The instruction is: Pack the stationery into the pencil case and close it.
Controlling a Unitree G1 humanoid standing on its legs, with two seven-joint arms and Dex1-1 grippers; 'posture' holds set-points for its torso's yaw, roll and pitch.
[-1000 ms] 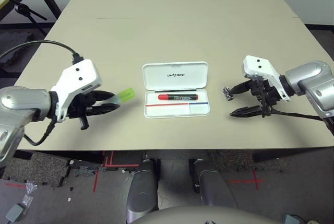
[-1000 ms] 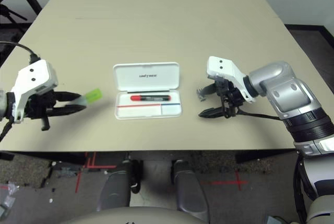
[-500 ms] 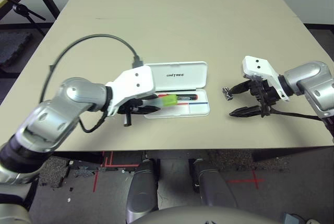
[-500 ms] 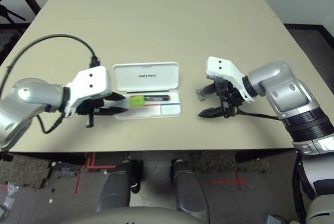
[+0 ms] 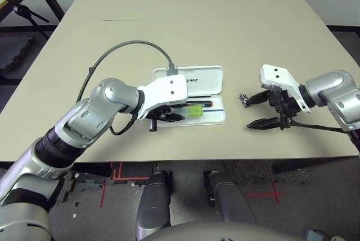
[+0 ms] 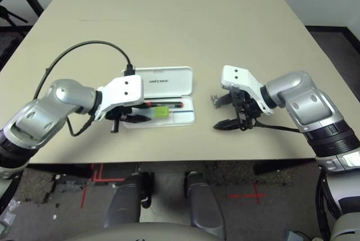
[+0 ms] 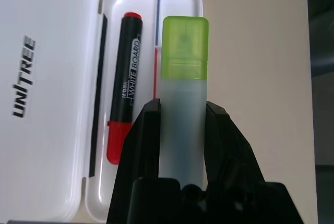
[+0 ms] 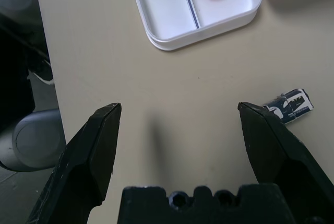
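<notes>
Pencil case (image 5: pixel 191 96) is lying open at frame centre, red marker (image 7: pixel 121 94) inside. Left gripper (image 5: pixel 169 116), clamping the green-capped stick (image 5: pixel 195 109), has swung in from the left and is now hovering over the tray, ready for release. Right gripper (image 5: pixel 259 109) is waiting wide open beside the printed block (image 5: pixel 244 100).

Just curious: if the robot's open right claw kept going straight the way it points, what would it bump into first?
Probably bare beige tabletop: the right gripper points down at it, with the small black-and-white printed block beside one finger and the white plastic case beyond.
</notes>
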